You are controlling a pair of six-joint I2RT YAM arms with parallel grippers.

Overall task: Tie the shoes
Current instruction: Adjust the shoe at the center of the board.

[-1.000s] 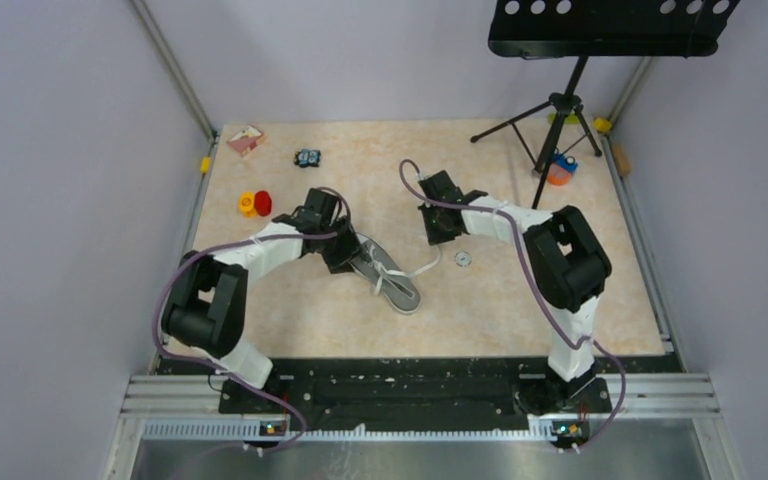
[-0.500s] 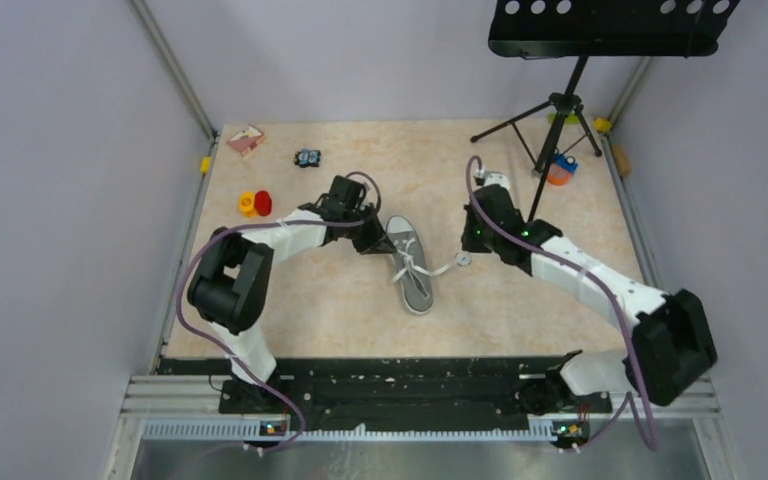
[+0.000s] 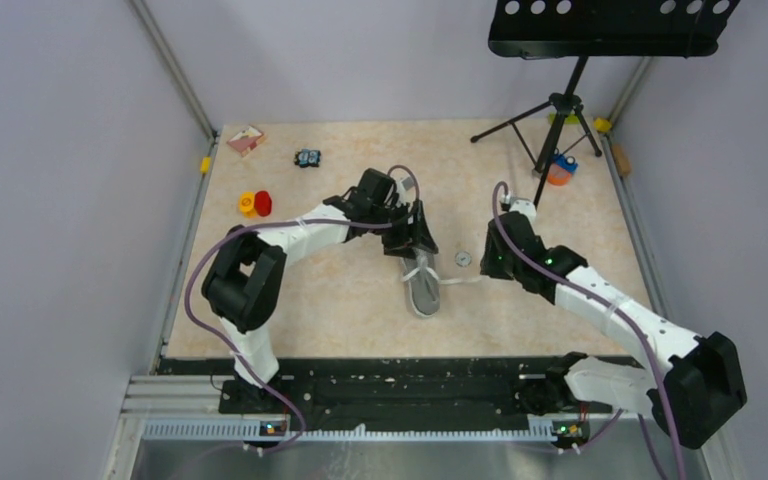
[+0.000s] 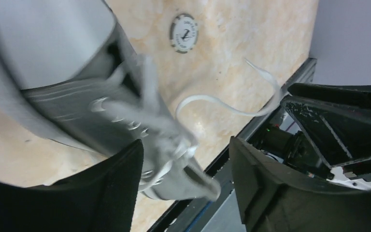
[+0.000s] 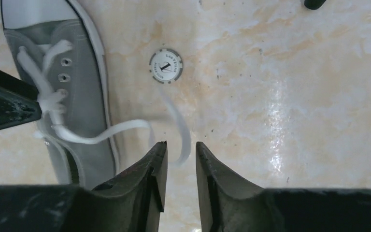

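Pale marbled tabletop (image 3: pixel 310 300) boxed in by lavender walls (image 3: pixel 70 200), seen from above, with two robot arms reaching in from the near edge. A single grey canvas sneaker (image 3: pixel 421 290) with a white sole lies near the middle of the table, between the two arms. Its white laces (image 5: pixel 101 133) are tied in a simple knot and no bow shows. One lace trails off the side of the sneaker across the table toward the right arm.

The left gripper (image 4: pixel 186 150) hovers over the laced part of the sneaker. Its fingers are spread wide and clasp nothing. The right gripper (image 5: pixel 179 147) is raised beside the sneaker with only a narrow gap between its fingers. The blurred end of the trailing lace curls just ahead of its tips, apparently not pinched. A round poker chip (image 5: pixel 165 66) lies on the table near that lace.

The step in hand appears to be letting go of the laces after pulling the knot tight. To take the laces again, the right gripper would need to drop over the loose lace close to its end and close fully before pulling. The left gripper should pick out the other lace and not the canvas. Pulling both laces evenly should keep the light sneaker from sliding or turning.
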